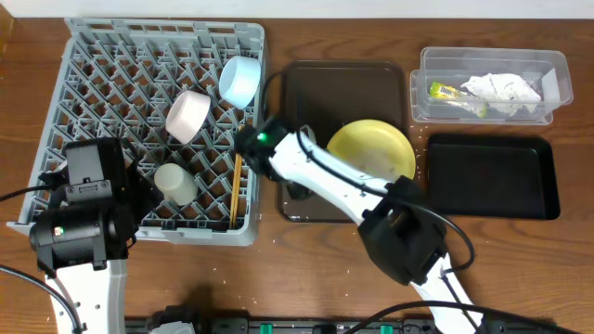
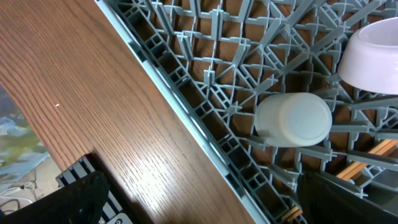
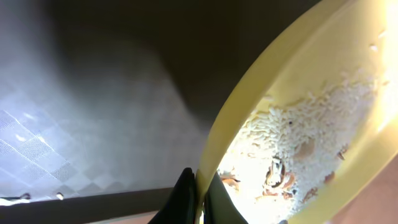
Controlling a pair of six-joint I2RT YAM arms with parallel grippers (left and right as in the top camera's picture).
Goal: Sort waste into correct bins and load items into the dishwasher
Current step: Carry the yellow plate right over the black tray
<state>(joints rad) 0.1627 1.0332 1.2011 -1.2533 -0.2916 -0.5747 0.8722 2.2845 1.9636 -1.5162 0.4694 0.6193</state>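
The grey dish rack (image 1: 102, 56) holds the light blue bowl (image 1: 239, 79), the pinkish-white bowl (image 1: 188, 115), the cream cup (image 1: 174, 183) and the wooden chopsticks (image 1: 237, 190). My right gripper (image 1: 390, 188) is shut on the rim of the pale yellow plate (image 1: 369, 147), over the brown serving tray. In the right wrist view the fingers (image 3: 200, 196) pinch the plate's edge (image 3: 261, 118), and beige crumbs (image 3: 311, 140) lie on it. My left gripper (image 1: 102, 181) is open and empty at the rack's front left edge; its wrist view (image 2: 211, 208) shows the cup (image 2: 292, 119) and the pinkish bowl (image 2: 373, 59).
The brown serving tray (image 1: 325, 88) lies right of the rack. The clear tub (image 1: 557, 70) at the back right holds the white napkin (image 1: 503, 88) and the yellow-green wrapper (image 1: 453, 93). The black tray (image 1: 492, 176) lies in front of it.
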